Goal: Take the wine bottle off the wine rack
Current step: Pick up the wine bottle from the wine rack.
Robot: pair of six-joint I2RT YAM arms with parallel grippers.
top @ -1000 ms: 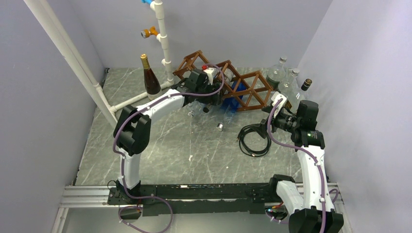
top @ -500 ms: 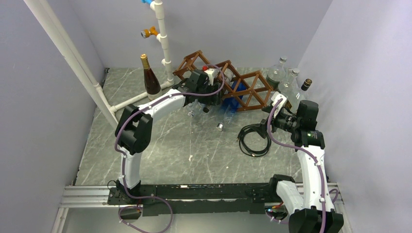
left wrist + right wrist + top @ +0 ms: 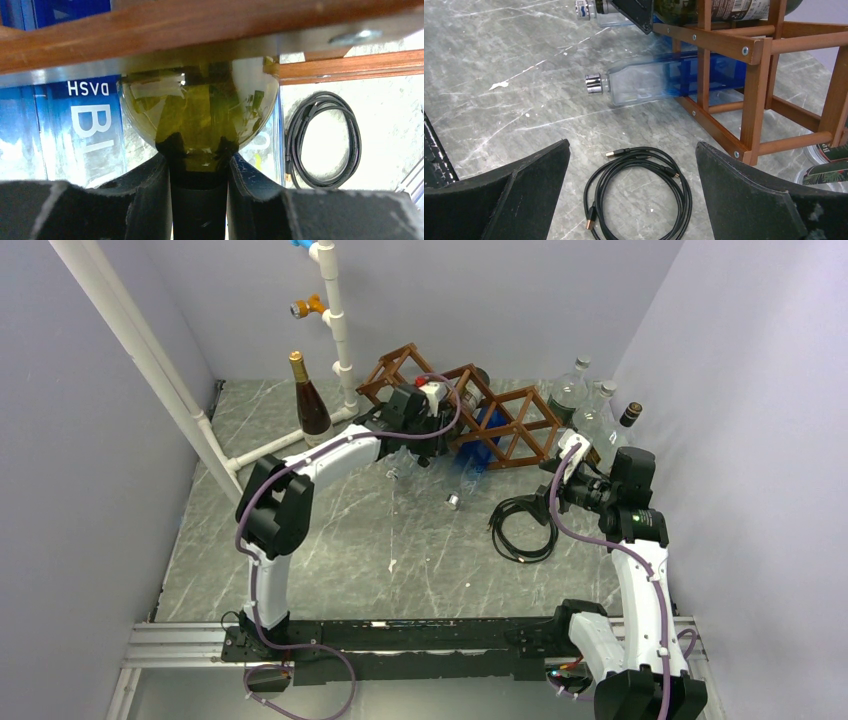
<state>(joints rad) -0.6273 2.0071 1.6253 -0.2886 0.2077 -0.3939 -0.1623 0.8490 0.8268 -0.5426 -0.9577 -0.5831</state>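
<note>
The wine bottle (image 3: 200,110), dark green glass, lies in an upper cell of the brown wooden wine rack (image 3: 512,426), neck toward me. In the left wrist view a rack bar (image 3: 175,30) crosses above its shoulder. My left gripper (image 3: 199,160) is shut on the bottle's dark neck, one finger pressed on each side. From above, that gripper (image 3: 435,428) sits at the rack's front left. The right wrist view shows the bottle's body (image 3: 724,7) at the top edge. My right gripper (image 3: 631,150) hangs open over the table right of the rack, holding nothing.
A blue bottle (image 3: 659,82) lies in a lower cell, cap toward the table's middle. A clear bottle (image 3: 405,468) lies under the left arm. A coiled black cable (image 3: 522,530) lies below the right gripper. A brown bottle (image 3: 310,405), white pipes (image 3: 335,310) and clear bottles (image 3: 585,410) stand behind.
The left gripper's fingers have closed onto the wine bottle's neck. The right arm has not moved.
</note>
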